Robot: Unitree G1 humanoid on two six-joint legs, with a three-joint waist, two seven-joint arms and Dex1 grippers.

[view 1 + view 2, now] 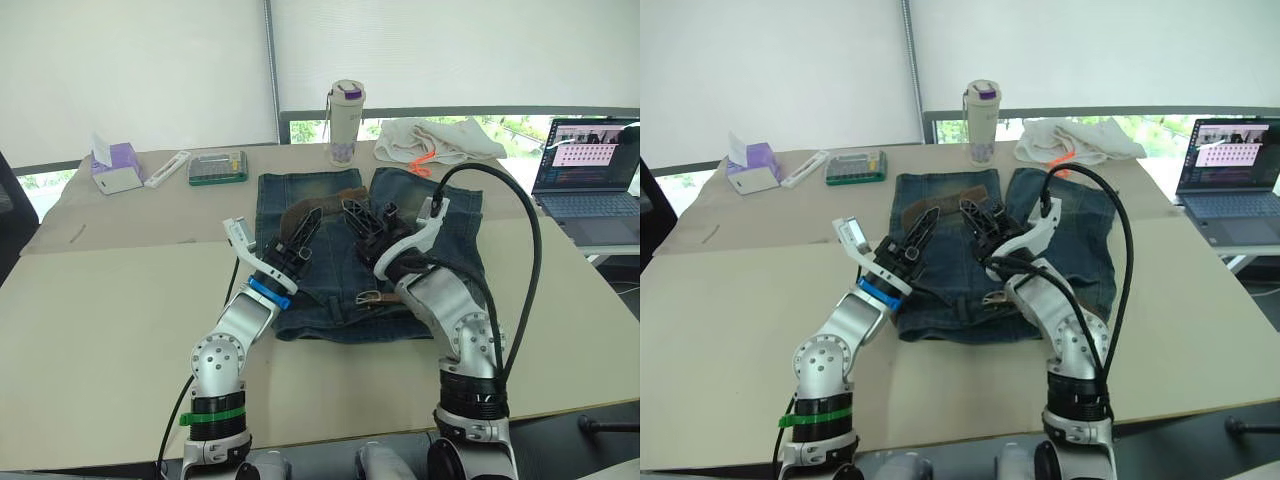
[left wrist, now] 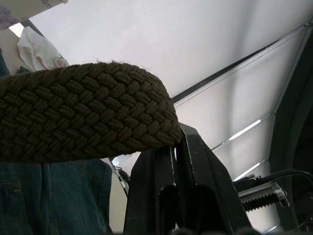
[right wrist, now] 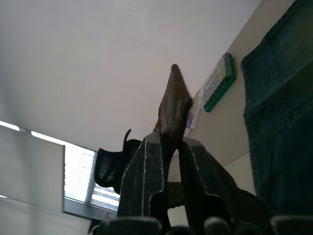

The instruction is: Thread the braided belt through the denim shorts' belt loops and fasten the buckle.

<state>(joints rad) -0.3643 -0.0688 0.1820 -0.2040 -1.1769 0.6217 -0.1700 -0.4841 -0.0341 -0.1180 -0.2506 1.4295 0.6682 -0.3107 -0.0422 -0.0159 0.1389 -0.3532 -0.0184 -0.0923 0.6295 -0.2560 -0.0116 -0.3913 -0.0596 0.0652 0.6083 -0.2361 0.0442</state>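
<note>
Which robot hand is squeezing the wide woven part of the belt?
The left gripper. Its wrist view shows the braided belt broadside, weave plain, clamped at its edge. The right gripper pinches the belt's thin edge-on tip instead.

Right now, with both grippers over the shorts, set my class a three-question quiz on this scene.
1. True or false: the left gripper is shut on the belt.
2. What does the right gripper pinch?
A. belt
B. towel
C. bottle
3. Fill in: the buckle lies on the ____.

Key: 1 true; 2 A; 3 shorts.
</note>
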